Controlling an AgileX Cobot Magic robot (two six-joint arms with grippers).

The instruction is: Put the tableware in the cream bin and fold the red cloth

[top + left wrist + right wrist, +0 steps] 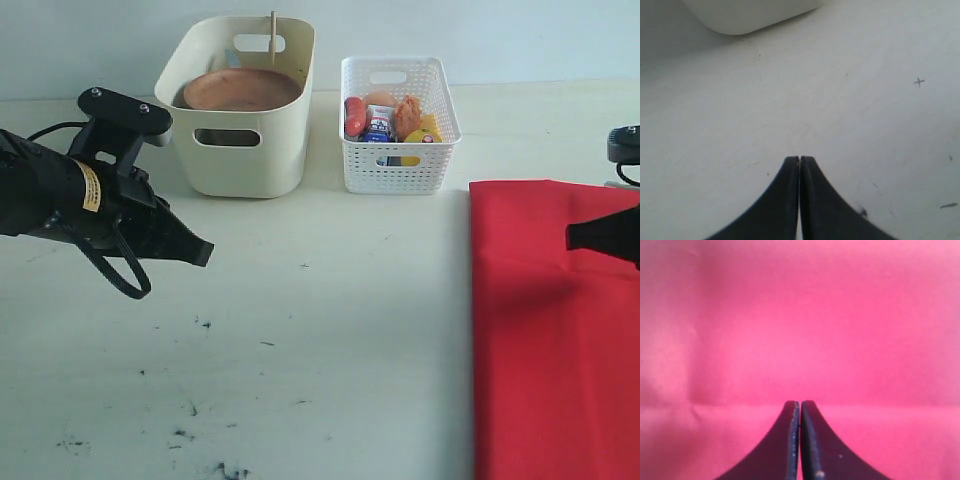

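My right gripper (574,236), jaws pressed together and empty, sits over the red cloth (540,340) near its far edge. My left gripper (203,251), likewise closed, hangs near the cream bin (240,150), which holds the wooden plate (240,90).

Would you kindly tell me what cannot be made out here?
- Exterior view: anything beneath the wooden plate in the cream bin, hidden by plate and walls.
- Exterior view: the red cloth, cut off by right and bottom edges.
- Exterior view: labels in the white basket, too small.
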